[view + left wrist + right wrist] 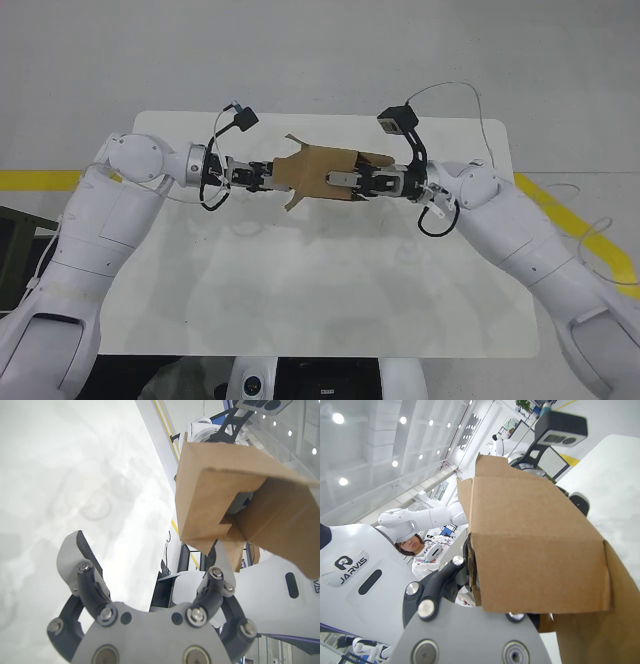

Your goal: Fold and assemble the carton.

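A brown cardboard carton [322,170], partly folded with loose flaps at both ends, hangs above the far middle of the white table [300,290]. My right gripper [345,181] is shut on the carton wall nearest it, with one finger on top and the other inside. In the right wrist view the carton [535,550] hides the fingertips. My left gripper [150,550] is wide open at the carton's other end [212,500]. One of its fingers [221,555] rests against a lower flap, while the other finger [82,547] stands apart in free air.
The table's bare surface stretches below and in front of the carton. Yellow floor tape [35,180] runs past both table ends. A dark object [12,232] sits on the floor at the left edge.
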You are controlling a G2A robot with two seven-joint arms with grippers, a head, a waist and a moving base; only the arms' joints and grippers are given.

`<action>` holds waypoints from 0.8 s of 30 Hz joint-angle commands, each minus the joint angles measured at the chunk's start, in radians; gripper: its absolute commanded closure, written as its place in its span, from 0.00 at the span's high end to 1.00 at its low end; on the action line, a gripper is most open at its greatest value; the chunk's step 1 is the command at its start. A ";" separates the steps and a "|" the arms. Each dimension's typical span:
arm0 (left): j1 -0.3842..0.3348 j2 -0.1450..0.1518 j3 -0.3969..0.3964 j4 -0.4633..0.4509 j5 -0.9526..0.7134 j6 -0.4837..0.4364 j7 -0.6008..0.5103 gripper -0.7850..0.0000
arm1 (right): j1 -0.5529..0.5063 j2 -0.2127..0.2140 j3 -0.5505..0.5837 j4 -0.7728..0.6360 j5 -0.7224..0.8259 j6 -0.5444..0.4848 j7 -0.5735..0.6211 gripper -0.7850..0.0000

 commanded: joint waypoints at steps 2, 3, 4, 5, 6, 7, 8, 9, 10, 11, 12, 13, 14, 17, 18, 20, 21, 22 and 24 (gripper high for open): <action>0.006 0.000 0.008 -0.008 0.018 0.004 -0.006 1.00 | -0.003 -0.001 0.014 0.026 0.007 -0.021 -0.021 0.00; 0.007 0.000 0.010 -0.010 0.019 0.005 -0.007 1.00 | -0.004 -0.001 0.016 0.031 0.008 -0.025 -0.025 0.00; 0.008 -0.001 0.014 -0.017 0.023 0.006 -0.009 1.00 | -0.005 -0.003 0.021 0.038 0.013 -0.032 -0.032 0.00; 0.009 -0.001 0.018 -0.020 0.024 0.008 -0.011 1.00 | -0.007 -0.005 0.022 0.044 0.014 -0.035 -0.035 0.00; 0.009 -0.002 0.020 -0.023 0.022 0.010 -0.013 1.00 | -0.007 -0.006 0.024 0.047 0.014 -0.038 -0.038 0.00; 0.009 -0.003 0.022 -0.025 0.020 0.011 -0.013 1.00 | -0.008 -0.008 0.025 0.050 0.013 -0.041 -0.041 0.00; 0.008 -0.003 0.025 -0.026 0.019 0.012 -0.014 1.00 | -0.008 -0.011 0.025 0.053 0.010 -0.041 -0.042 0.00; 0.007 -0.004 0.025 -0.027 0.014 0.012 -0.014 1.00 | -0.007 -0.013 0.023 0.056 0.003 -0.041 -0.041 0.00; 0.005 -0.005 0.025 -0.026 0.009 0.012 -0.013 1.00 | -0.006 -0.017 0.020 0.055 -0.004 -0.040 -0.040 0.00; 0.004 -0.005 0.023 -0.024 0.002 0.012 -0.012 1.00 | -0.005 -0.019 0.016 0.055 -0.014 -0.035 -0.035 0.00; 0.002 -0.005 0.020 -0.020 -0.002 0.011 -0.009 1.00 | -0.002 -0.022 0.013 0.057 -0.025 -0.031 -0.031 0.00; 0.000 -0.004 0.016 -0.016 -0.002 0.009 -0.006 1.00 | -0.002 -0.025 0.009 0.055 -0.030 -0.028 -0.028 0.00; -0.001 -0.004 0.012 -0.011 -0.004 0.007 -0.003 1.00 | -0.002 -0.027 0.007 0.055 -0.033 -0.025 -0.025 0.00; 0.001 -0.001 0.000 -0.001 -0.008 0.004 0.005 1.00 | 0.000 -0.033 0.002 0.057 -0.044 -0.017 -0.017 0.00; 0.002 0.000 -0.004 -0.001 -0.007 0.001 0.006 1.00 | 0.000 -0.034 -0.001 0.056 -0.050 -0.012 -0.012 0.00; 0.005 0.001 -0.007 -0.003 -0.007 -0.002 0.008 1.00 | 0.000 -0.036 -0.004 0.054 -0.059 -0.007 -0.007 0.00; 0.006 0.001 -0.008 -0.006 -0.007 -0.002 0.008 1.00 | 0.000 -0.037 -0.006 0.052 -0.063 -0.004 -0.004 0.00; 0.008 0.002 -0.008 -0.010 -0.006 -0.002 0.007 1.00 | 0.000 -0.038 -0.008 0.050 -0.066 -0.002 -0.002 0.00; 0.011 0.002 -0.006 -0.019 -0.008 -0.003 0.004 1.00 | 0.002 -0.040 -0.011 0.047 -0.072 0.001 0.001 0.00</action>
